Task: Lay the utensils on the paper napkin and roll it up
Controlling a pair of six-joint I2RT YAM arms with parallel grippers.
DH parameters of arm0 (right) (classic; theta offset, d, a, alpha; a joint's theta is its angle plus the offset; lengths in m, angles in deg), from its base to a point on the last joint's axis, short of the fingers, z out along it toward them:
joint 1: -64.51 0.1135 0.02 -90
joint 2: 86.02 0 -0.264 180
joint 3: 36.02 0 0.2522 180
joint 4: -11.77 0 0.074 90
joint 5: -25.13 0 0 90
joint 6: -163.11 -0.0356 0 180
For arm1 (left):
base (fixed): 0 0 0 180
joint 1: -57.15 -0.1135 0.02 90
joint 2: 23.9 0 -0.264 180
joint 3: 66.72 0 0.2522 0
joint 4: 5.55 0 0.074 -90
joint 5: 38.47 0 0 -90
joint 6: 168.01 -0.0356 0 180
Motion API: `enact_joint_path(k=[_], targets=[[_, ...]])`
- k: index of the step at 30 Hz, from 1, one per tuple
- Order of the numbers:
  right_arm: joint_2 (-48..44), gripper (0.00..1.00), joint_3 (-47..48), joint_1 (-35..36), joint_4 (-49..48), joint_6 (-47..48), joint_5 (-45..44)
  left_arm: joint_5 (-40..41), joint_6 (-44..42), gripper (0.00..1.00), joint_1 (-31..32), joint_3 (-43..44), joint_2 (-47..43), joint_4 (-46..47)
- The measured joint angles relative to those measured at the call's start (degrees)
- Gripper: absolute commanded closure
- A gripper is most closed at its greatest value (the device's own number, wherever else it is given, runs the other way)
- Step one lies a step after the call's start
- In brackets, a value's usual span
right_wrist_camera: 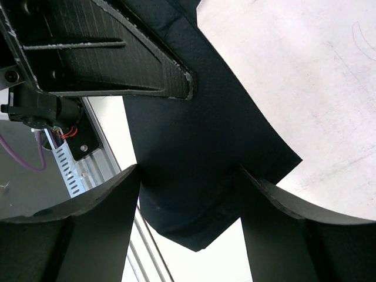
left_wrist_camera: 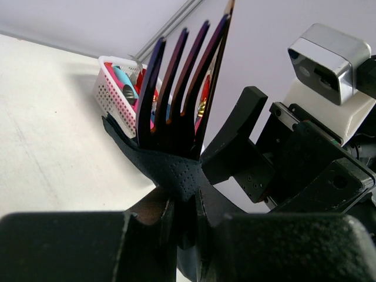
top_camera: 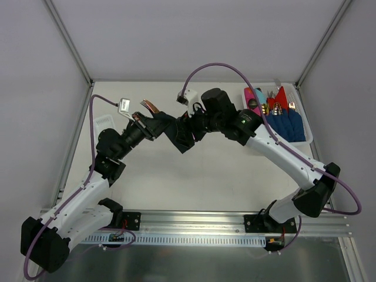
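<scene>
The paper napkin (top_camera: 181, 138) is a near-black sheet held off the table between my two grippers. My left gripper (top_camera: 147, 126) is shut on its bunched end together with the utensils; dark fork tines (left_wrist_camera: 176, 76) rise out of the wrap (left_wrist_camera: 170, 167) above the left gripper (left_wrist_camera: 188, 220). My right gripper (top_camera: 194, 126) faces the left one. In the right wrist view the right gripper (right_wrist_camera: 189, 202) stands open with the napkin's loose folded end (right_wrist_camera: 200, 147) hanging between its fingers (right_wrist_camera: 103, 208), filling the gap. The utensil handles are hidden inside the napkin.
A white perforated basket (top_camera: 308, 140) at the back right holds blue rolled napkins (top_camera: 288, 123), red ones and other utensils; it also shows behind the fork in the left wrist view (left_wrist_camera: 108, 88). A small white tray (top_camera: 104, 122) lies at the back left. Enclosure walls surround the table.
</scene>
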Motion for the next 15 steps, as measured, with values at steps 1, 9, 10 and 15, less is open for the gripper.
enact_joint_path(k=[1, 9, 10, 15], targets=[[0.00, 0.31, -0.02, 0.00, 0.00, -0.13, 0.11, 0.02, -0.02, 1.00, 0.00, 0.00, -0.11, -0.09], [-1.73, 0.31, -3.72, 0.00, -2.14, -0.63, 0.37, 0.96, -0.76, 1.00, 0.02, 0.24, -1.64, -2.47], [-2.34, 0.31, -4.37, 0.00, -2.38, -0.74, 0.39, 0.98, -0.79, 1.00, 0.15, 0.31, -1.64, -2.58], [-4.33, 0.31, -6.14, -0.07, -2.19, -0.76, 0.94, 1.09, -0.90, 1.00, 0.37, 1.09, -1.62, -2.64]])
